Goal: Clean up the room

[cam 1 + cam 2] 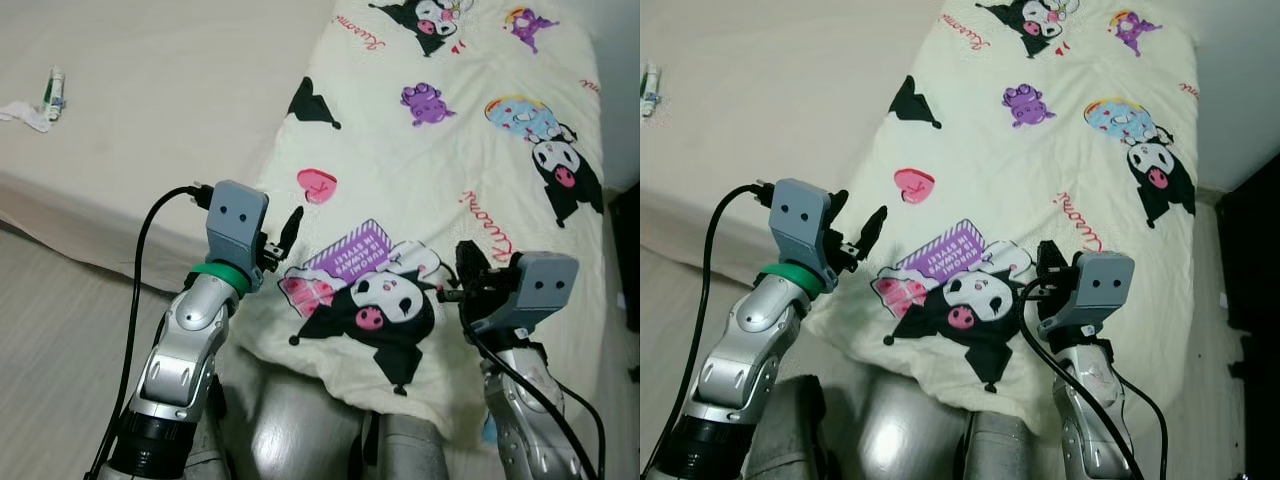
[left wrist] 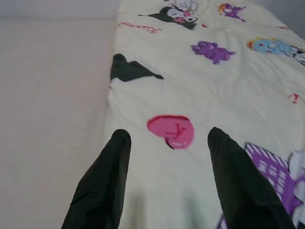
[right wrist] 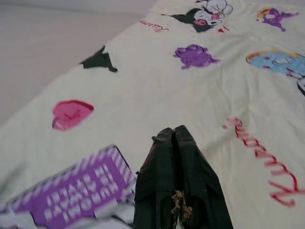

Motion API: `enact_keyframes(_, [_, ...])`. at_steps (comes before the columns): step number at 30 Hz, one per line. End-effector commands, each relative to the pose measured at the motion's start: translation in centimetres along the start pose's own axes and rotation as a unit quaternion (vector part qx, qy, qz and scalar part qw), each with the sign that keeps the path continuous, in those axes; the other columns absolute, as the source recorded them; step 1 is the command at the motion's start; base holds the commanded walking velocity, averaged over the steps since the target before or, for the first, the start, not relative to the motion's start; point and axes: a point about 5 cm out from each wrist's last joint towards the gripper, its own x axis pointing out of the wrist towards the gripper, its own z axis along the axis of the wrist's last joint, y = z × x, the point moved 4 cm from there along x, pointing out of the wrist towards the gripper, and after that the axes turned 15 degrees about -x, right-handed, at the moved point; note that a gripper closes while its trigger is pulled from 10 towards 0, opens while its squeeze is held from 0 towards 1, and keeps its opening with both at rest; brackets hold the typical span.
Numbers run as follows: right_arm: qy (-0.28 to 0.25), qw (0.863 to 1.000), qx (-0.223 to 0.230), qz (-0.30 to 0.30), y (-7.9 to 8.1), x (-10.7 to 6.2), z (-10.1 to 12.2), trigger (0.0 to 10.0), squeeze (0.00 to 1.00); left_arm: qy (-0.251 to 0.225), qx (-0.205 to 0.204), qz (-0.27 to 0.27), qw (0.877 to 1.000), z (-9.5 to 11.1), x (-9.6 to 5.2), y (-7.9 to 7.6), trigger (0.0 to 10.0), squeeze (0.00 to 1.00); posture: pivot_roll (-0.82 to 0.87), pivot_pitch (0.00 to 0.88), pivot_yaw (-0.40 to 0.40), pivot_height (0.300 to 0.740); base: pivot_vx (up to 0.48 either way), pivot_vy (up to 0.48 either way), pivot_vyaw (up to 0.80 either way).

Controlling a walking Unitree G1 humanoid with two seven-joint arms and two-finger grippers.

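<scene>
The cream blanket (image 1: pixel 450 170) printed with cartoon characters lies over the bed under both grippers; its red script reads "Kuromi", and a purple panel just left of the right gripper (image 1: pixel 465 268) carries white lettering too small to read. The right gripper's fingers are pressed together, gripping nothing visible — the left gripper (image 2: pixel 167 143) stands spread and empty, a pink heart (image 2: pixel 171 130) ahead of its tips. Far to its left, on the bare mattress (image 1: pixel 150 110), lie a small tube (image 1: pixel 54 92) and crumpled white paper (image 1: pixel 24 114)
</scene>
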Motion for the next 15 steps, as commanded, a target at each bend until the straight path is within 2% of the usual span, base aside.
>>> enact_keyframes(1, [0.011,1.0,-0.004,-0.004,-0.3,-0.3,-0.8,10.0,0.0,0.01,0.001,-0.005,1.0,-0.8,0.0,-0.4,10.0,0.0,0.01,0.088,-0.011,0.626,0.0,0.0,0.0])
enact_keyframes(5, [0.012,1.0,-0.005,-0.006,-0.3,-0.3,-1.1,10.0,0.0,0.023,-0.008,-0.007,1.0,-1.6,0.1,-0.7,10.0,0.0,0.01,0.084,-0.009,0.646,0.0,0.0,0.0])
enact_keyframes(10, [0.014,1.0,-0.005,-0.006,-0.3,-0.4,-1.2,10.0,0.0,0.028,-0.01,-0.004,1.0,-2.0,0.1,-0.6,10.0,0.0,0.01,0.084,-0.009,0.651,0.0,0.0,0.0])
enact_keyframes(12, [0.034,0.999,-0.006,-0.007,-0.3,-0.9,-2.4,10.0,0.0,0.054,-0.003,0.009,0.999,-3.8,-0.3,0.3,10.0,0.0,0.0,0.082,-0.008,0.661,0.0,0.0,0.0])
enact_keyframes(13, [0.034,0.999,-0.006,-0.007,-0.3,-0.9,-2.4,10.0,0.0,0.054,-0.003,0.009,0.999,-3.8,-0.3,0.3,10.0,0.0,0.0,0.082,-0.008,0.661,0.0,0.0,0.0])
enact_keyframes(15, [0.061,0.998,-0.008,-0.007,-0.2,-1.7,-4.1,10.0,0.0,0.081,0.01,0.022,0.996,-5.6,-1.0,1.3,10.0,0.0,0.0,0.085,-0.009,0.671,0.0,0.0,0.0])
